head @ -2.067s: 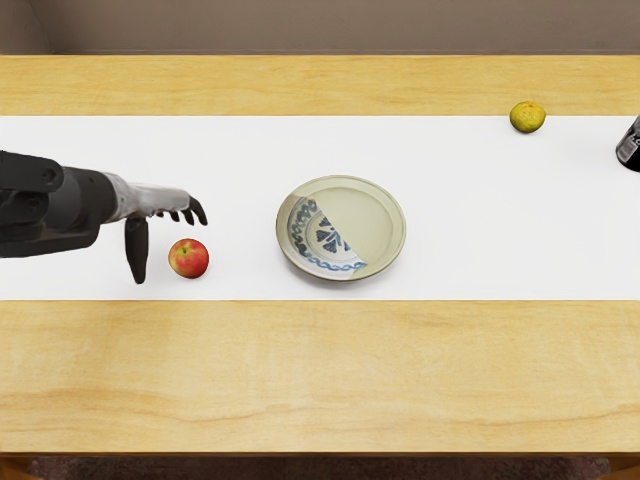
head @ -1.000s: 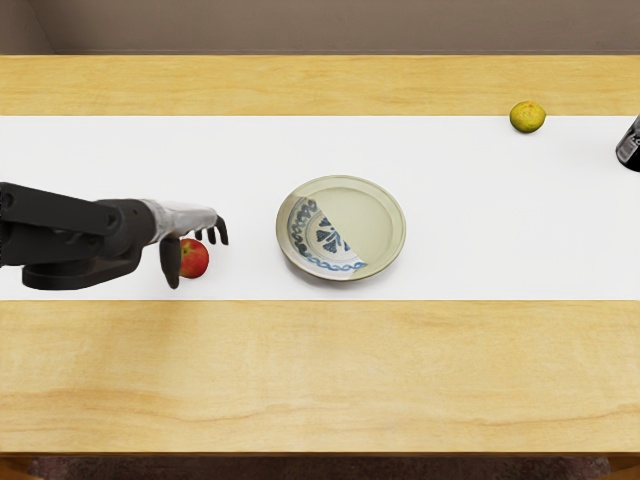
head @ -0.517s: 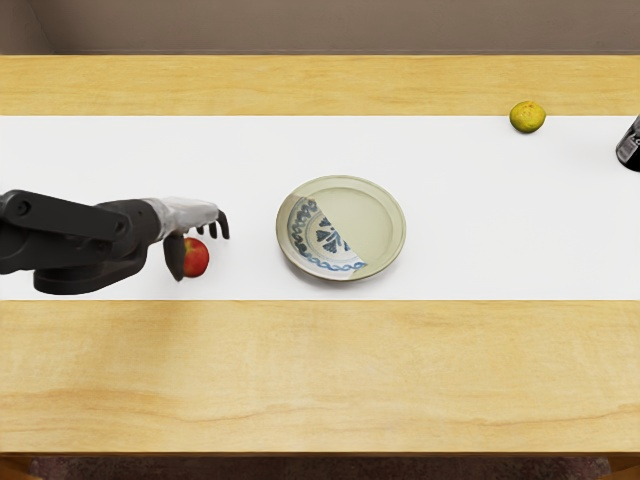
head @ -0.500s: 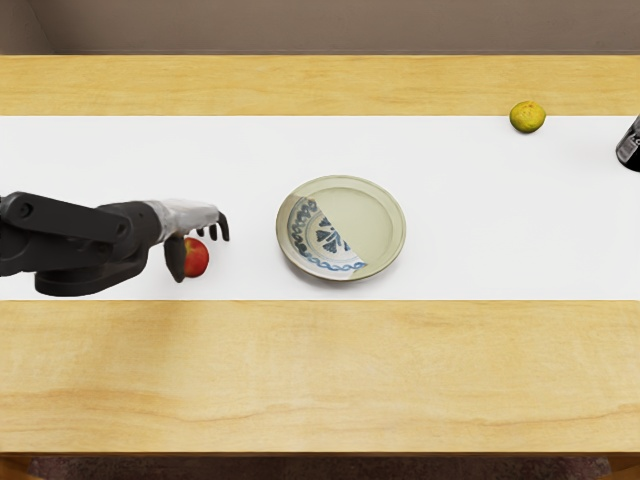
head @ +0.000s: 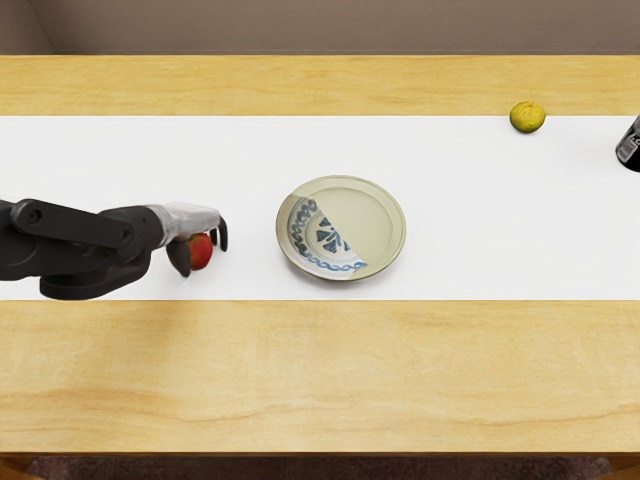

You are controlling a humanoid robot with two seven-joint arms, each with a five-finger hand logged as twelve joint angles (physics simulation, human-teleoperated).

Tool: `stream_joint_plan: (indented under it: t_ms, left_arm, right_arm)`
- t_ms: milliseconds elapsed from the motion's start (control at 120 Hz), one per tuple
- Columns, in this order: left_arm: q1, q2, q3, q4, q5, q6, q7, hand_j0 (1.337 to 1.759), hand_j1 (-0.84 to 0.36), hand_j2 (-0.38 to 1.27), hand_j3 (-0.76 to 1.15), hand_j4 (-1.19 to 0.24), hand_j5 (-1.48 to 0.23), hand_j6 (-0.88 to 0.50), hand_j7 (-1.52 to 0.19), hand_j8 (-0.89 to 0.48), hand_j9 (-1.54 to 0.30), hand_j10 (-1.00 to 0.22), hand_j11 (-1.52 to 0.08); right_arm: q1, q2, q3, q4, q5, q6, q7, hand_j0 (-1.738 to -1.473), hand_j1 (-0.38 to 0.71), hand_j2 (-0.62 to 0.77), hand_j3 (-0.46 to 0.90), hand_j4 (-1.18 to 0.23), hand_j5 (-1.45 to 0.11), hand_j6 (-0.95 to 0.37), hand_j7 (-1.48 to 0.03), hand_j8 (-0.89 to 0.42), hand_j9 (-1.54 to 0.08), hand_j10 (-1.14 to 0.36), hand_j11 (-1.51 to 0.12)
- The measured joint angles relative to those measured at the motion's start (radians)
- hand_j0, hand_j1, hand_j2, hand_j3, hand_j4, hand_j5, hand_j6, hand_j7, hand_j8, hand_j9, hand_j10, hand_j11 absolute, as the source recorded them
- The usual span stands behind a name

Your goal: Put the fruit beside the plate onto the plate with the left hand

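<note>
A light wooden surface [head: 320, 380] carries a broad white runner [head: 480, 220] from left to right. The left robot hand [head: 192, 228] reaches in from the left, its dark fingers closed around a small red apple [head: 202, 251], which is largely hidden. The apple sits on the runner, left of a pale green plate [head: 370, 212] with a partial blue pattern, and clear of its rim. A yellow-green citrus fruit [head: 527, 117] lies far right. A dark can shows at the right edge.

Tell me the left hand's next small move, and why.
Probably lift the apple just clear of the cloth: the left hand has its fingers and thumb curled around it, and the plate lies apart to its right, with a raised rim to clear.
</note>
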Motion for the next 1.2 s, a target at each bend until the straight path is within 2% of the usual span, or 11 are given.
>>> stream_joint_plan:
  t_ms: [33, 125, 242, 342, 425, 533, 750, 817, 958, 1200]
  left_arm:
    - [0.000, 0.002, 0.002, 0.002, -0.002, 0.000, 0.003, 1.658, -0.32, 0.15, 0.00, -0.54, -0.66, -0.37, -0.72, -0.47, -0.65, -0.52, -0.69]
    - [0.000, 0.003, 0.005, 0.010, -0.007, 0.001, 0.009, 1.657, -0.35, 0.18, 0.00, -0.60, -0.76, -0.43, -0.73, -0.40, -0.76, -0.59, -0.78]
    - [0.000, 0.004, 0.008, 0.026, -0.010, 0.000, 0.013, 1.653, -0.41, 0.24, 0.00, -0.69, -0.91, -0.34, -0.90, -0.32, -0.91, -0.52, -0.93]
    - [-0.001, 0.004, 0.009, 0.037, -0.016, -0.002, 0.014, 1.645, -0.49, 0.39, 0.00, -0.63, -1.03, -0.26, -1.01, -0.24, -1.02, -0.46, -1.04]
    - [-0.004, 0.003, 0.009, 0.041, -0.019, -0.003, 0.015, 1.639, -0.51, 0.39, 0.00, -0.57, -1.11, -0.20, -1.07, -0.19, -1.07, -0.41, -1.10]
    - [-0.026, 0.013, 0.008, 0.023, -0.021, -0.006, 0.014, 1.632, -0.57, 0.50, 0.00, -0.51, -1.15, -0.16, -1.12, -0.14, -1.12, -0.38, -1.16]
    - [-0.122, 0.034, -0.011, 0.004, -0.030, -0.026, 0.013, 1.621, -0.59, 0.50, 0.00, -0.48, -1.21, -0.12, -1.16, -0.11, -1.16, -0.34, -1.21]
    - [-0.182, 0.036, -0.026, -0.007, -0.053, -0.042, 0.010, 1.622, -0.56, 0.41, 0.00, -0.50, -1.21, -0.13, -1.17, -0.11, -1.17, -0.34, -1.22]
    - [-0.296, 0.010, -0.051, -0.050, -0.120, -0.078, 0.006, 1.625, -0.51, 0.37, 0.00, -0.54, -1.20, -0.17, -1.17, -0.15, -1.18, -0.38, -1.22]
    - [-0.324, -0.132, -0.134, -0.080, -0.221, -0.129, 0.005, 1.628, -0.52, 0.40, 0.00, -0.53, -1.21, -0.16, -1.18, -0.14, -1.19, -0.38, -1.23]
  right_arm:
    - [0.000, 0.000, 0.000, 0.000, 0.000, 0.000, 0.000, -1.658, -0.31, -0.01, 0.00, -0.03, -0.04, -0.03, -0.04, -0.03, -0.04, -0.03, -0.04]
    - [0.000, 0.000, 0.000, 0.000, 0.000, 0.000, 0.000, -1.658, -0.31, -0.01, 0.00, -0.03, -0.04, -0.03, -0.04, -0.03, -0.04, -0.03, -0.04]
    - [0.000, 0.000, 0.000, 0.000, 0.000, 0.000, 0.000, -1.658, -0.31, -0.01, 0.00, -0.03, -0.04, -0.03, -0.04, -0.03, -0.04, -0.03, -0.04]
    - [0.000, 0.000, 0.000, 0.000, 0.000, 0.000, 0.000, -1.658, -0.31, -0.01, 0.00, -0.03, -0.04, -0.03, -0.04, -0.03, -0.04, -0.03, -0.04]
    - [0.000, 0.000, 0.000, 0.000, 0.000, 0.000, 0.000, -1.658, -0.31, -0.01, 0.00, -0.03, -0.04, -0.03, -0.04, -0.03, -0.04, -0.03, -0.04]
    - [0.000, 0.000, 0.000, 0.000, 0.000, 0.000, 0.000, -1.658, -0.31, -0.01, 0.00, -0.03, -0.04, -0.03, -0.04, -0.03, -0.04, -0.03, -0.04]
    - [0.000, 0.000, 0.000, 0.000, 0.000, 0.000, 0.000, -1.658, -0.31, -0.01, 0.00, -0.03, -0.04, -0.03, -0.04, -0.03, -0.04, -0.03, -0.04]
    - [0.000, 0.000, 0.000, 0.000, 0.000, 0.000, 0.000, -1.658, -0.31, -0.01, 0.00, -0.03, -0.04, -0.03, -0.04, -0.03, -0.04, -0.03, -0.04]
    - [0.000, 0.000, 0.000, 0.000, 0.000, 0.000, 0.000, -1.658, -0.31, -0.01, 0.00, -0.03, -0.04, -0.03, -0.04, -0.03, -0.04, -0.03, -0.04]
    - [0.000, 0.000, 0.000, 0.000, 0.000, 0.000, 0.000, -1.658, -0.31, -0.01, 0.00, -0.03, -0.04, -0.03, -0.04, -0.03, -0.04, -0.03, -0.04]
